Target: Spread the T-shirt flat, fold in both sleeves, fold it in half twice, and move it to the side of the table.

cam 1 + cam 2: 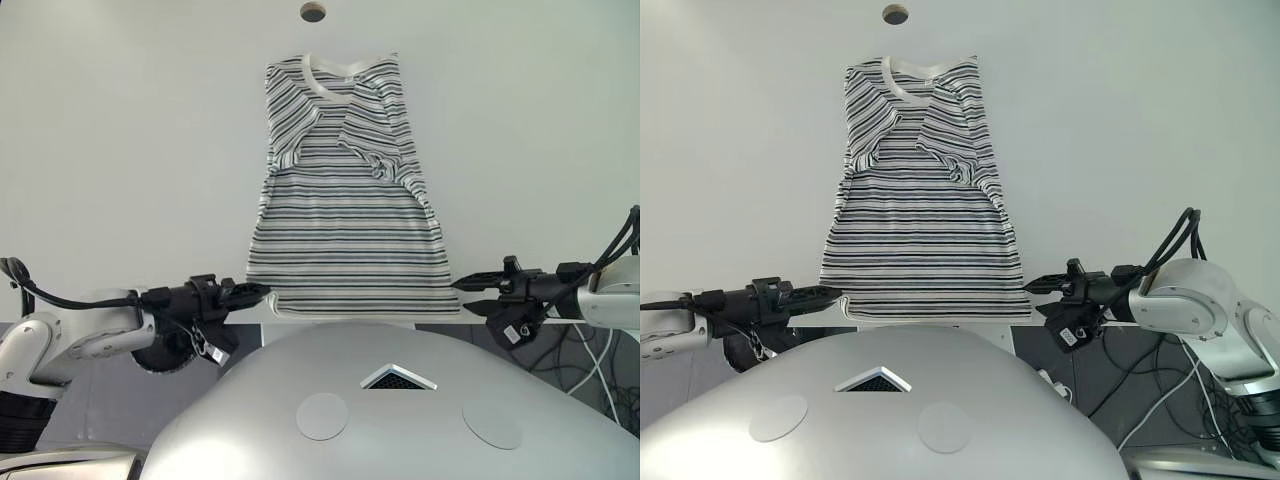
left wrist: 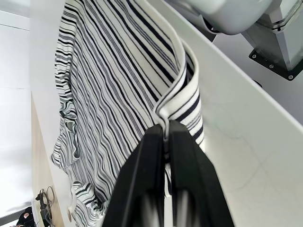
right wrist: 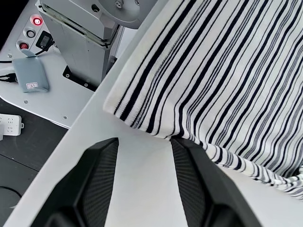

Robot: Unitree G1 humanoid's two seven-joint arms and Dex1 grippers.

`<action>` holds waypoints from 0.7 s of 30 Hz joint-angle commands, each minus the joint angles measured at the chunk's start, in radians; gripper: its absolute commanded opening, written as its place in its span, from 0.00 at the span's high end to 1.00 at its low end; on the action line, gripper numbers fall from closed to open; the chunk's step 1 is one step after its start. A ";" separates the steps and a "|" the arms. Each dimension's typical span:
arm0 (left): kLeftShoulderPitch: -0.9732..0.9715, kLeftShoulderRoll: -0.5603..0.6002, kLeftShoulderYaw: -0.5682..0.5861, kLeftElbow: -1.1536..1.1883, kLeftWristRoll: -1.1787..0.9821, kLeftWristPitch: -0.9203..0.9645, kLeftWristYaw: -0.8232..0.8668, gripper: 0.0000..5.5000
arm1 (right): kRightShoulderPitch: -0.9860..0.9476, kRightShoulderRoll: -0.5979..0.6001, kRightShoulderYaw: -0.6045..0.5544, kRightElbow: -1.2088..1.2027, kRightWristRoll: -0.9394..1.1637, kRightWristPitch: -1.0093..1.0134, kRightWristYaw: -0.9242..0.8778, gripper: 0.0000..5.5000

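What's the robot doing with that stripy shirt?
It is folding a striped T-shirt that lies on a white table. Both sleeves are already folded in over the chest. The left gripper is pinching one corner of the bottom hem at the near edge of the table. The right gripper sits open at the other corner, not yet holding it.

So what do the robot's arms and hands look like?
Both arms are smooth, rounded, silvery-white shells: the left arm and the right arm. Each ends in a black hand with two long, thin fingers, a bit like a beak: the left hand and the right hand. Black cables loop out of the right arm, and a thin black cable runs to the left hand.
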 commanded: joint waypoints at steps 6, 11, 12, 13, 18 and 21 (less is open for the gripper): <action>-0.017 0.017 0.001 -0.009 -0.012 0.015 -0.016 1.00 | 0.020 -0.009 -0.016 -0.091 -0.038 0.034 -0.021 0.61; -0.034 0.024 -0.004 -0.009 -0.025 0.023 -0.029 1.00 | 0.026 -0.008 -0.018 -0.136 -0.039 0.050 -0.024 0.61; -0.036 0.025 -0.003 -0.010 -0.028 0.025 -0.031 1.00 | 0.022 -0.008 -0.013 -0.141 -0.040 0.055 -0.022 0.61; -0.038 0.026 -0.003 -0.011 -0.031 0.026 -0.033 1.00 | 0.016 -0.007 -0.007 -0.144 -0.041 0.058 -0.020 0.61; -0.046 0.024 -0.010 -0.013 -0.036 0.026 -0.039 1.00 | -0.039 -0.010 0.060 -0.115 -0.051 0.079 0.005 0.61; -0.045 0.021 -0.014 -0.014 -0.037 0.026 -0.040 1.00 | -0.061 -0.013 0.084 -0.102 -0.058 0.085 0.012 0.61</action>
